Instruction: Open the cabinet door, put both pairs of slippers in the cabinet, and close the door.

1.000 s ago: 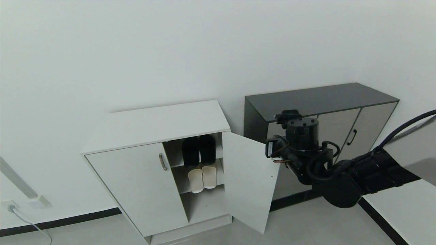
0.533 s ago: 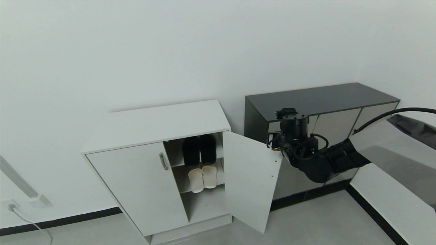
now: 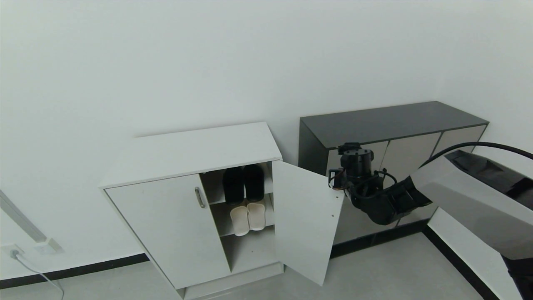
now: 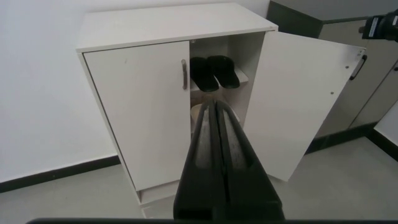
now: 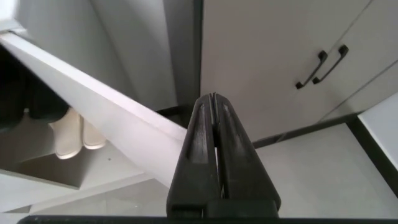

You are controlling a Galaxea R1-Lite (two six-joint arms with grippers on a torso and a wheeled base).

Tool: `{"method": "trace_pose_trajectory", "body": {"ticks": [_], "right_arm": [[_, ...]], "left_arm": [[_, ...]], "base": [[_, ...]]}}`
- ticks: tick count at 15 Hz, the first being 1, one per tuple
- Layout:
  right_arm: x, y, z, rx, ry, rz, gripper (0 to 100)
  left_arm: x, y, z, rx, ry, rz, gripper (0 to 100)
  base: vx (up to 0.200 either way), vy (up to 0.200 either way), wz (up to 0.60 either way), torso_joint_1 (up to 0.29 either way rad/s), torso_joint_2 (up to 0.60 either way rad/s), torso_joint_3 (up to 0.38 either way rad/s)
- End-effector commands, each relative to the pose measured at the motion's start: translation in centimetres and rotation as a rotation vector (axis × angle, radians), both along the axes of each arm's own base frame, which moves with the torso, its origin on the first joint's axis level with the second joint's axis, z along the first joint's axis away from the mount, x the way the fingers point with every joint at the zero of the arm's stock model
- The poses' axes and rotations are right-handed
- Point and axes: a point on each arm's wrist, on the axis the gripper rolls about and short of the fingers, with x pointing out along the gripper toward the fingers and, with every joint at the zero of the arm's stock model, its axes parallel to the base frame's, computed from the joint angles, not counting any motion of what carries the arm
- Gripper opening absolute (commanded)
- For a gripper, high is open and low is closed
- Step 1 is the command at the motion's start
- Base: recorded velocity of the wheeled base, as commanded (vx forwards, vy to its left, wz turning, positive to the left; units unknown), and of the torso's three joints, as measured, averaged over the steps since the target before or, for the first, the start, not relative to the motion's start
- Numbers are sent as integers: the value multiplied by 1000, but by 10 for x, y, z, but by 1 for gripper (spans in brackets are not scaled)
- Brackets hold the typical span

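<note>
The white cabinet (image 3: 187, 152) stands against the wall with its left door (image 3: 175, 229) closed and its right door (image 3: 306, 221) swung wide open. A black pair of slippers (image 3: 243, 183) sits on the top shelf and a white pair (image 3: 248, 217) on the shelf below. My right arm's wrist (image 3: 358, 166) is beside the open door's free edge, on its outer side. My right gripper (image 5: 214, 102) is shut and empty, next to that door's edge (image 5: 93, 93); I cannot tell if it touches. My left gripper (image 4: 216, 107) is shut and empty, held back, facing the cabinet front.
A dark-topped cabinet (image 3: 387, 121) with closed grey doors stands close to the right of the white one, just behind my right arm. A wall socket and cable (image 3: 16, 255) are low on the left. Bare grey floor (image 3: 374, 275) lies in front.
My right arm has stretched out away from the camera and its wrist has dropped slightly beside the door's free edge. The door and slippers have barely moved.
</note>
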Motion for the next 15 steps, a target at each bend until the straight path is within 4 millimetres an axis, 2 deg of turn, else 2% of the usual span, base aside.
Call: {"method": "trace_pose_trajectory", "body": {"ticks": [1,15], "right_arm": [[4,-1,-8,-6,11,-5,0],[16,-2,-27,-13,27,-18,0]], "left_arm": [[0,0,0,-1,0,0,0],[0,0,0,-2,0,1,0]], "base": [[0,0,0,0,0,0],[0,0,0,0,0,0]]}}
